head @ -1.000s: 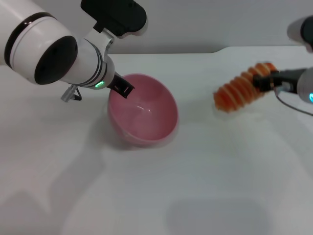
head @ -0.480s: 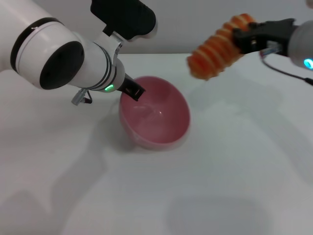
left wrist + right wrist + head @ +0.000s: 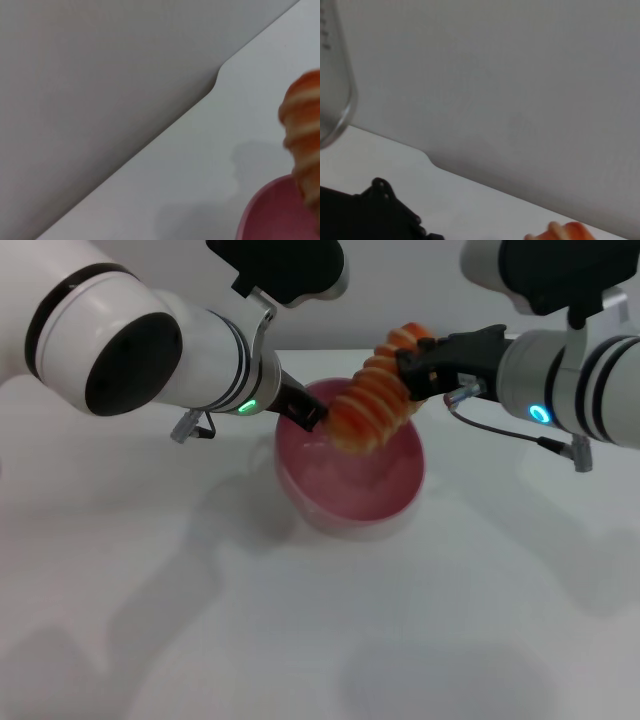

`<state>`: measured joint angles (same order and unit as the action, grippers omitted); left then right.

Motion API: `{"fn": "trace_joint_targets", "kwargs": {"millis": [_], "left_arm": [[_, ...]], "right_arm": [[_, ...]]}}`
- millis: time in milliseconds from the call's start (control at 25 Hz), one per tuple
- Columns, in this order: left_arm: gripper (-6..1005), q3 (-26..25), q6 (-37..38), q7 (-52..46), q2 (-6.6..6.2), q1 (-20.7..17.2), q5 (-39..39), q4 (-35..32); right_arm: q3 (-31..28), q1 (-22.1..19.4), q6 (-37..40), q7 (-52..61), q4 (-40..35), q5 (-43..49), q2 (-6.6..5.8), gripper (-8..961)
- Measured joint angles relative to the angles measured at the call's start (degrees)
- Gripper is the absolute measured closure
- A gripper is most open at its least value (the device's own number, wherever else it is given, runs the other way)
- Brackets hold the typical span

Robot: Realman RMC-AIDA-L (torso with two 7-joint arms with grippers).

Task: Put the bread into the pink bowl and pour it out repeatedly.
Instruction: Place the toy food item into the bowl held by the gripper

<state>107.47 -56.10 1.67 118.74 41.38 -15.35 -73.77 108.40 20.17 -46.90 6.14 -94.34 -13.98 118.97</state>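
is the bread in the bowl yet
Partly: the right end effector holds the bread tilted, its lower end inside the bowl.

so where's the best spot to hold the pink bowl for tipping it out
Grip the pink bowl by its thin rim, on the robot's left side, one finger inside and one outside. The wall is round and smooth, so only the rim offers an edge. The left gripper already holds there, while the right gripper brings the bread to the bowl.
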Motion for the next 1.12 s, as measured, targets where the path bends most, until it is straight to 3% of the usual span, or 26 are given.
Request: {"fn": "trace_joint_targets", "kwargs": {"millis": [240, 480, 680, 1120], "left_arm": [[960, -0.21, 0.04, 0.1, -0.05, 0.11, -0.03, -0.21], [960, -0.57, 0.12, 0.52, -0.08, 0.11, 0.02, -0.24], [960, -1.25, 0.34, 0.79, -0.18, 0.43, 0.15, -0.08], [960, -1.99, 0.92, 0.83, -0.17, 0.55, -0.07, 0.69]], "right_arm": [[0.28, 0.26, 0.61, -0.26, 0.09, -1.33, 0.01, 760], [0.9, 0.29, 0.77, -0.47, -0.3, -1.37, -0.14, 608], [0.97, 0.1, 0.95, -0.54, -0.2, -1.38, -0.14, 373], [0.74, -0.4, 1.83, -0.03, 0.89, -2.32, 0.01, 326]]}}
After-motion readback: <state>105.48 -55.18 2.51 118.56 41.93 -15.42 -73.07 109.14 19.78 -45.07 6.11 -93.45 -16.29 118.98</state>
